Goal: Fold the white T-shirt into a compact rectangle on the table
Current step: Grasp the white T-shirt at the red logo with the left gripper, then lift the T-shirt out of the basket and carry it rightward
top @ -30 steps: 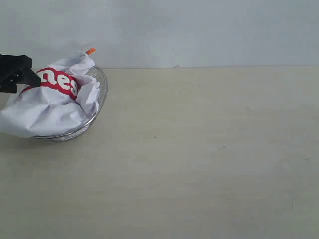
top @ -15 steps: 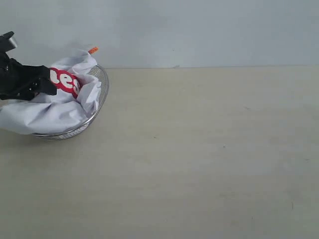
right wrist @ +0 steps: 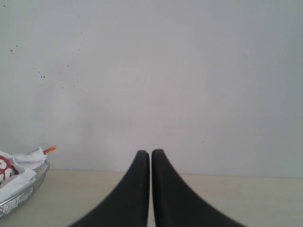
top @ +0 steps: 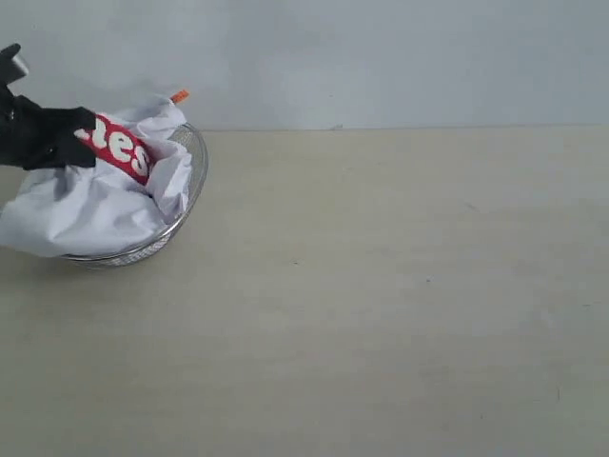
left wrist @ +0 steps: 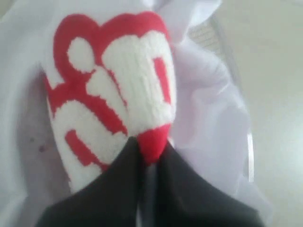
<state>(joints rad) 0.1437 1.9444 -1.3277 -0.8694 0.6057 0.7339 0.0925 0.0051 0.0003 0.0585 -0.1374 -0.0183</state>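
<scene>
The white T-shirt (top: 90,205) lies crumpled in a wire mesh bowl (top: 193,171) at the far left of the table (top: 381,286). Its red band with white lettering (top: 122,148) faces up, and the orange neck tag (top: 177,95) sticks out at the top. My left gripper (top: 88,133) is shut on a pinch of the red band (left wrist: 154,142), black fingers pressed together around the fabric. My right gripper (right wrist: 150,153) is shut with nothing in it, held above the table facing the wall; it is out of the exterior view. The shirt (right wrist: 16,177) shows small at that view's edge.
The mesh bowl's rim (right wrist: 28,191) stands above the tabletop and holds most of the shirt, with fabric spilling over its left side. A pale wall (top: 381,57) runs behind the table. The beige tabletop stretches wide to the right of the bowl.
My left gripper moved in over the shirt from the left and closed on the red band. The right gripper stayed still.
</scene>
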